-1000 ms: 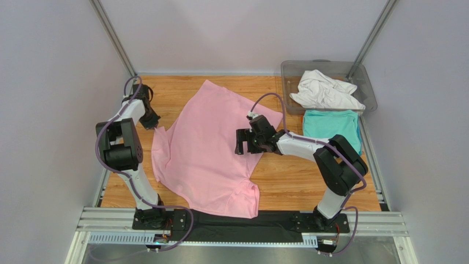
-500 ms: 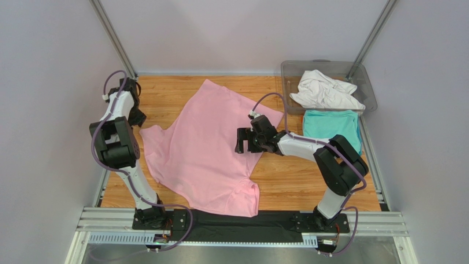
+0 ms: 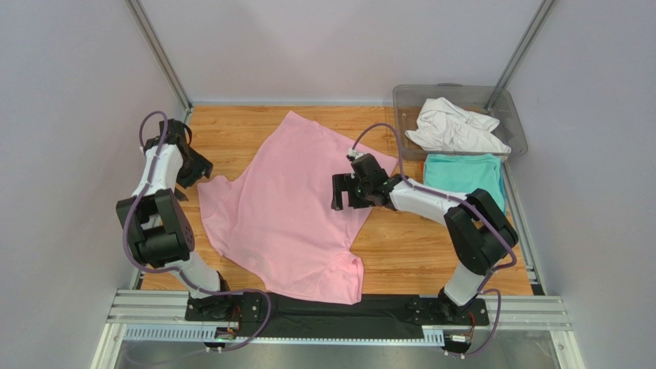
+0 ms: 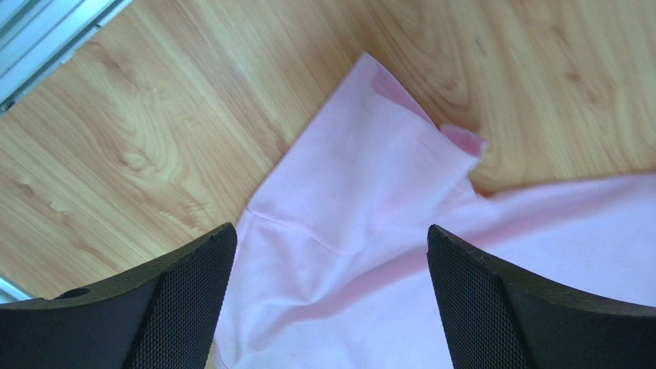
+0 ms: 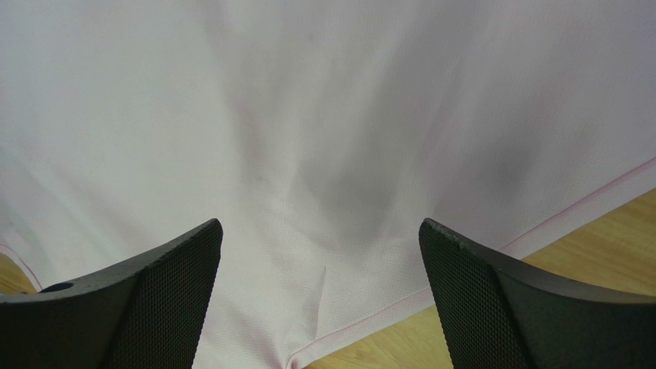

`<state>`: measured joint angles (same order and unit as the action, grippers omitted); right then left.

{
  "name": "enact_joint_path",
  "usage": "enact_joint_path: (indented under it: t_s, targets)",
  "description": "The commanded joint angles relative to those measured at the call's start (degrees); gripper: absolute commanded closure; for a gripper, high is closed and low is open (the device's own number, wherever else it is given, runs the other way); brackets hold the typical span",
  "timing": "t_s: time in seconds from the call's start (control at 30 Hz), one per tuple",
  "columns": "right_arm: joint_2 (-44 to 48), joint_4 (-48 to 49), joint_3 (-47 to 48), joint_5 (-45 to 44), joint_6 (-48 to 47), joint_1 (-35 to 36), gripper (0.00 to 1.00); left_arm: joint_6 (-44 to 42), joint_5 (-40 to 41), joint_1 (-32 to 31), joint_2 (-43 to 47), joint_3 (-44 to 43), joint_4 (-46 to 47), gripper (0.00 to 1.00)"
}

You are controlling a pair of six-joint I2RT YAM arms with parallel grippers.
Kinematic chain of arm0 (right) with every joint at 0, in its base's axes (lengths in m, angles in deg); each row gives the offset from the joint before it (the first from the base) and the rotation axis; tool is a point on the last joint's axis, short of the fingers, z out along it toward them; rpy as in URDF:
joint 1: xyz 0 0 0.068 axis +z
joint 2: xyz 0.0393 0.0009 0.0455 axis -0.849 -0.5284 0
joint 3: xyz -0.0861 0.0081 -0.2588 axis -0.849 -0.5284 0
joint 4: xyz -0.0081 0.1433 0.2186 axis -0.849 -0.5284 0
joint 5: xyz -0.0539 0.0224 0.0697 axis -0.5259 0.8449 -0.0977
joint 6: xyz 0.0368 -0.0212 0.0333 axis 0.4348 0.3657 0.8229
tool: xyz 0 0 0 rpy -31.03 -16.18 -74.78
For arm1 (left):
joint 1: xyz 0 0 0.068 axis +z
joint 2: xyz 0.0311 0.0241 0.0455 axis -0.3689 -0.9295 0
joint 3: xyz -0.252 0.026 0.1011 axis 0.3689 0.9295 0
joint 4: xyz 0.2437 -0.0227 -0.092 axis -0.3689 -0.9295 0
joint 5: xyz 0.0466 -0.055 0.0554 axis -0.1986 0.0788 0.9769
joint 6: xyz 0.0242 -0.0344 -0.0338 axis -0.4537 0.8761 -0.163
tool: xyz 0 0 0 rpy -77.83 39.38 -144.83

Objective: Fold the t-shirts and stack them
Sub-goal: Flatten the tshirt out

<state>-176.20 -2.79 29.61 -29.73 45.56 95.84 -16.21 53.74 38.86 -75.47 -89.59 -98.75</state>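
1. At the left of the top view, the left fingers (image 4: 177, 307) hang spread apart, holding nothing, over the pink t-shirt (image 3: 285, 207) sleeve.
2. Centre: that shirt lies spread on the bench (image 3: 400, 246), and the right fingers (image 5: 154, 307) gape empty over its right edge.
3. Upper right: a white t-shirt (image 3: 454, 127) sits in the clear bin (image 3: 404, 96), with a teal t-shirt (image 3: 462, 175) just below.

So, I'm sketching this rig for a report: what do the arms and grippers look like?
The left arm and right arm match: white tube links, chunky black joints, a purple cable looping along each. The left gripper and right gripper are black, their fingers covered in a fine mesh texture.
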Motion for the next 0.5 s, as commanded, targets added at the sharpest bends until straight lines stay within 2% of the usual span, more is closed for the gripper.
enact_joint_path:
  t_s: [0.0, 0.17, 0.23, 0.33, 0.47]
  targets:
    - [2.4, -2.4, 6.9, -2.1, -3.7, -2.2, 0.0, -0.6, -4.6, -3.6, 7.9, 3.7, 3.3, 0.0]
    - [-1.1, -3.2, 10.1, -0.9, -6.1, -7.1, 0.0, -0.4, -9.8, -8.8, 17.0, 14.5, 8.9, 0.0]
    - [-3.5, -3.8, 11.5, 0.3, -7.3, -8.6, 0.0, 2.1, -12.0, -11.0, 19.2, 17.8, 12.4, 0.0]
    - [-6.2, -4.3, 13.0, 1.4, -8.5, -9.5, 0.0, 2.1, -16.3, -12.4, 19.8, 24.3, 19.8, 0.0]
    - [-9.0, -4.2, 14.0, 2.7, -8.6, -9.8, 0.0, 2.2, -15.4, -12.3, 17.0, 25.6, 20.5, 0.0]
